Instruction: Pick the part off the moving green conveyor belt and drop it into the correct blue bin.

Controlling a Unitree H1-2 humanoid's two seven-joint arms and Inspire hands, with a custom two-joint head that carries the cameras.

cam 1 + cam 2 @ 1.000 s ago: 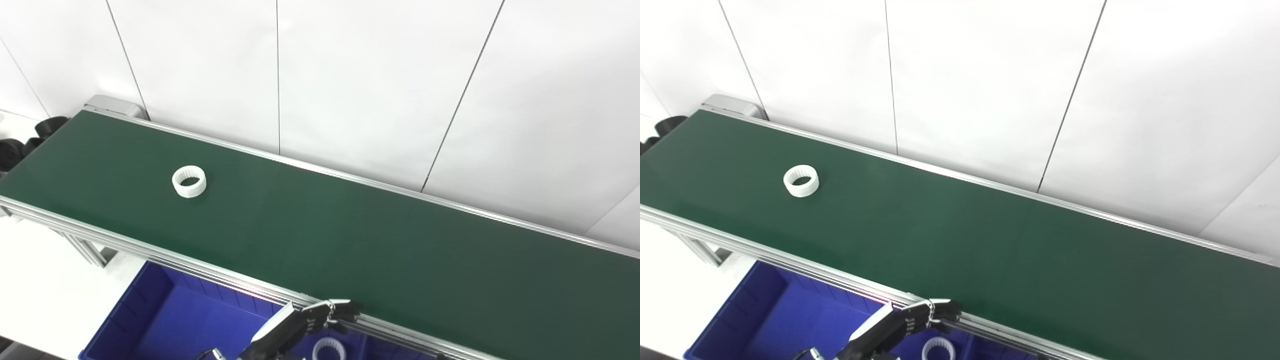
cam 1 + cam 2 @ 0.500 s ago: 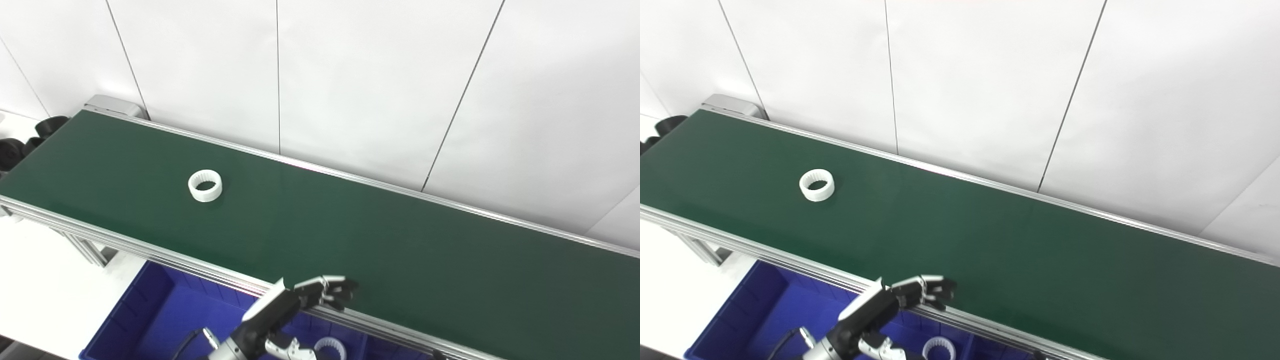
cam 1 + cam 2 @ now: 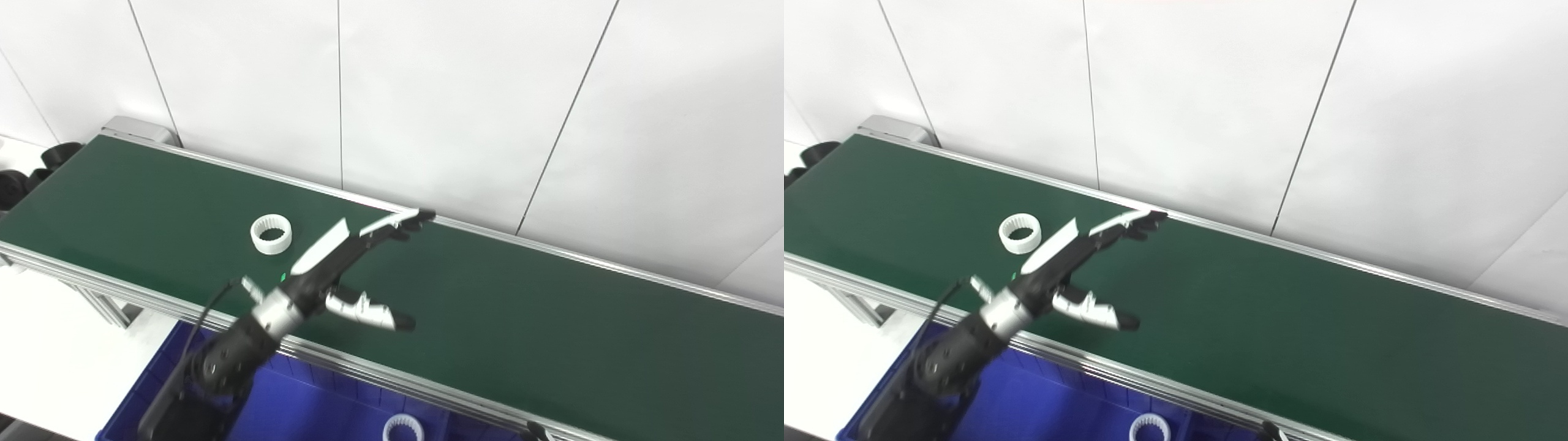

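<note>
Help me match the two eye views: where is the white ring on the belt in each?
Left eye view: the ring lies on the belt, left of centre, just left of the left hand.
Right eye view: the ring sits further left.
Shared landmark: the ring in the bin.

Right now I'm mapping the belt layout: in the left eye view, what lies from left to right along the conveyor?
Black parts off the belt's left end → white ring on the green belt → open left robot hand above the belt.
</note>
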